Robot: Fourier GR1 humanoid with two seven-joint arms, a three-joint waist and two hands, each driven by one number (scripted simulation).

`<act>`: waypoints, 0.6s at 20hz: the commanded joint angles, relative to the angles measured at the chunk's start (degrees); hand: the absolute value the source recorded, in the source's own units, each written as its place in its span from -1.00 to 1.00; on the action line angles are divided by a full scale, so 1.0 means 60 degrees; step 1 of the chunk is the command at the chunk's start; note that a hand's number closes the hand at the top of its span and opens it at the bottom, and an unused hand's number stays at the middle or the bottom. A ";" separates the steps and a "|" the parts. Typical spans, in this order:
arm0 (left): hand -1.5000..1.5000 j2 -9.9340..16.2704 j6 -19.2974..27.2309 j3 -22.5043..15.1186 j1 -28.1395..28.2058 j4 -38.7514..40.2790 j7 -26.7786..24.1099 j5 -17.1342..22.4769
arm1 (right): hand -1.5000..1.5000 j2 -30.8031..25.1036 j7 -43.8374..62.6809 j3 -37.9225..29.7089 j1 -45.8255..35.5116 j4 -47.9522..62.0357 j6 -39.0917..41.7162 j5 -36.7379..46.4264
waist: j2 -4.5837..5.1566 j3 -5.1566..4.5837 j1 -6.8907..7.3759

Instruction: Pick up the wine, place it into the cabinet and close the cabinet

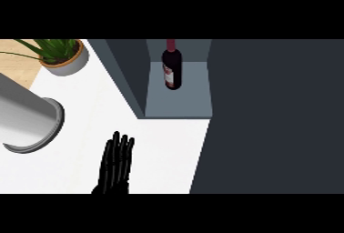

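Note:
The wine bottle, dark with a red neck and a pale label, stands inside the open dark grey cabinet on its light grey floor. A large dark panel, the cabinet's door as far as I can tell, fills the right side of the view. My left hand rests open over the white counter near the lower edge, fingers straight and pointing away from me, well short of the cabinet. My right hand shows nowhere.
A potted green plant in a grey pot stands at the back left. A big shiny grey cylinder lies at the left edge. The white counter stretches between them and the cabinet.

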 commanded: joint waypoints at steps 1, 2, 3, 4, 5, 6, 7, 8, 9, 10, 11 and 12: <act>-1.00 0.0970 -0.0904 0.0341 0.0498 -0.0798 0.0033 0.0234 | 1.00 -0.0535 -0.0017 -0.0823 0.0528 -0.0685 0.0745 -0.1856 | 0.0012 -0.0001 -0.0017; -1.00 0.1207 -0.1500 0.0595 0.0748 -0.0522 -0.0302 0.0496 | 1.00 -0.0291 0.0024 -0.0008 0.0914 -0.0928 0.0744 -0.1225 | 0.0006 -0.0008 -0.0029; -1.00 0.1171 -0.1357 0.0168 0.1240 -0.0778 -0.0506 0.0255 | 1.00 -0.0360 -0.0320 -0.0408 0.0579 -0.0483 0.0870 -0.1432 | 0.0009 -0.0005 0.0021; -1.00 0.1507 -0.0785 0.0204 0.1190 -0.1553 0.0046 0.0079 | 1.00 -0.0247 -0.0467 0.0064 0.1886 -0.1462 0.1113 -0.1291 | -0.0026 0.0006 -0.0066; -1.00 0.1262 -0.1322 0.0535 0.1145 -0.0726 -0.0304 0.0280 | 1.00 -0.0354 0.0424 0.0068 0.0856 -0.1349 0.0729 -0.1335 | 0.0004 -0.0011 -0.0022; -1.00 0.1536 -0.1291 0.0623 0.1333 -0.1223 -0.0312 0.0309 | 1.00 -0.0248 -0.0336 0.0213 0.1569 -0.1090 0.1176 -0.1582 | -0.0007 -0.0002 -0.0033; -1.00 0.1748 -0.1455 0.0948 0.1301 -0.1469 -0.0309 0.0489 | 1.00 0.0079 -0.0005 0.0876 0.1824 -0.1139 0.0939 -0.1457 | -0.0021 -0.0006 -0.0042; -1.00 0.1898 -0.1844 0.1352 0.1166 -0.1143 -0.0139 0.0869 | 1.00 0.0378 0.0412 0.1503 0.1452 -0.1091 0.0565 -0.1095 | -0.0007 -0.0019 -0.0033; -1.00 0.1941 -0.1566 0.1178 0.1493 -0.1577 -0.0214 0.0648 | 1.00 0.0206 0.0342 0.1157 0.1789 -0.0959 0.0788 -0.1748 | -0.0012 -0.0006 -0.0012; -1.00 0.2077 -0.1911 0.1637 0.1345 -0.1466 -0.0142 0.0981 | 1.00 0.0536 0.0475 0.1730 0.1573 -0.0636 0.0379 -0.1332 | 0.0002 -0.0015 0.0006; -1.00 0.1960 -0.1732 0.1557 0.1509 -0.1508 -0.0205 0.0823 | 1.00 0.0437 0.0364 0.1809 0.1965 -0.0739 0.0695 -0.1379 | -0.0002 -0.0008 -0.0015; -1.00 0.2463 -0.2011 0.2000 0.1839 -0.1822 -0.0263 0.1103 | 1.00 0.0410 0.1089 0.1578 0.1567 -0.1270 0.0361 -0.1733 | -0.0011 -0.0016 0.0034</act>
